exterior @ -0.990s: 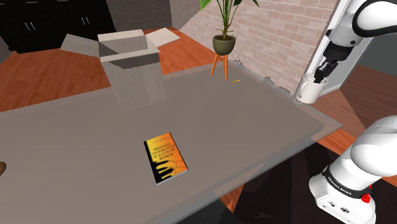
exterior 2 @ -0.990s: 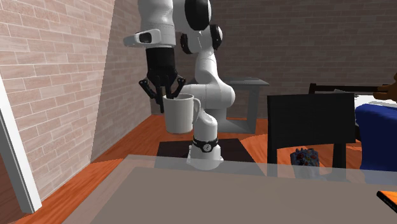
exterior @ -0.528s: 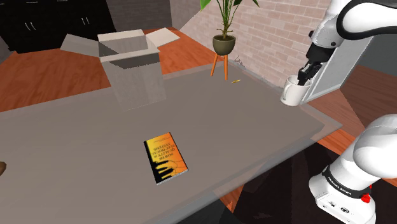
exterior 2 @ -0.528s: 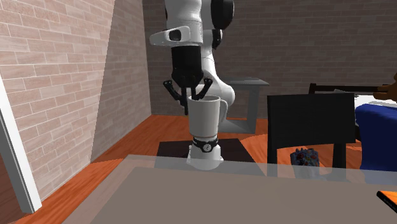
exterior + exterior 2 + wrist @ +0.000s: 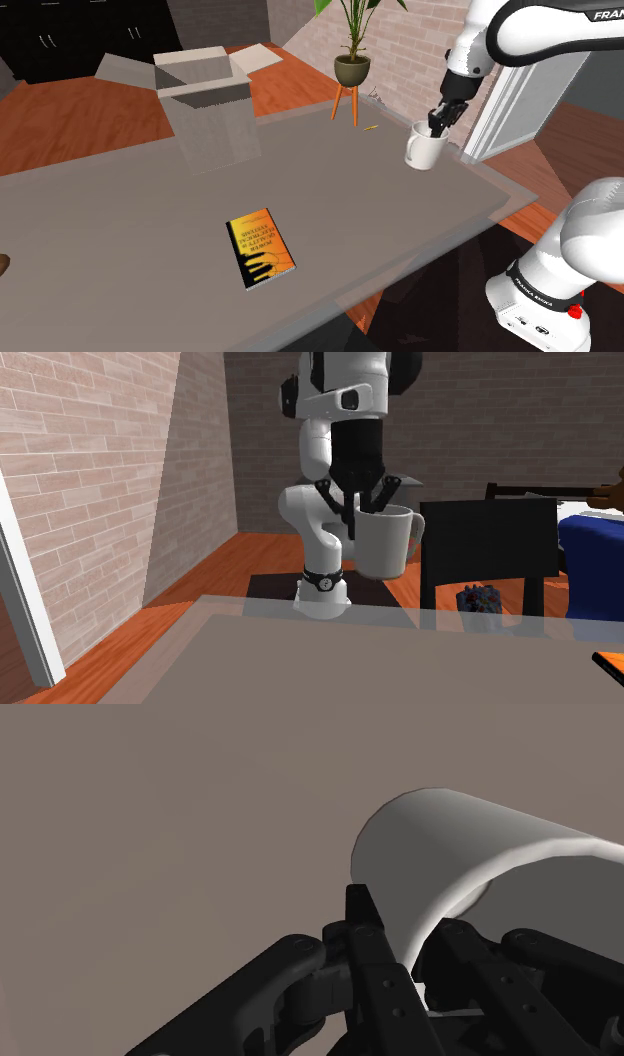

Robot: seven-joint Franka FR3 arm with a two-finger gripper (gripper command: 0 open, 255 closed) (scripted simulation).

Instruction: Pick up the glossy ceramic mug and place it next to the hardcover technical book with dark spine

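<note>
A white mug (image 5: 422, 148) hangs in the air over the grey table's (image 5: 120, 230) far right part in the shoulder view, with my black gripper (image 5: 438, 123) shut on its rim. In the second exterior view the mug (image 5: 381, 543) shows its handle toward that view's right, and the gripper (image 5: 356, 517) pinches its wall from above. The wrist view shows the mug (image 5: 450, 864) clasped between the fingers (image 5: 365, 926), one outside and one inside the rim. The book (image 5: 260, 248), with an orange and black cover, lies flat near the table's front edge, well to the shoulder view's left of the mug.
A pale open box (image 5: 208, 110) stands on the table's far side. A potted plant (image 5: 353, 60) on a wooden stand sits at the table's far edge. A dark chair (image 5: 488, 557) and a blue object (image 5: 590, 567) show in the second exterior view. Brick walls (image 5: 90, 472) enclose the room.
The arm has swung toward the shoulder view's left, carrying the mug from beside the table's right end to a spot above the table. The grip has stayed shut on it.
</note>
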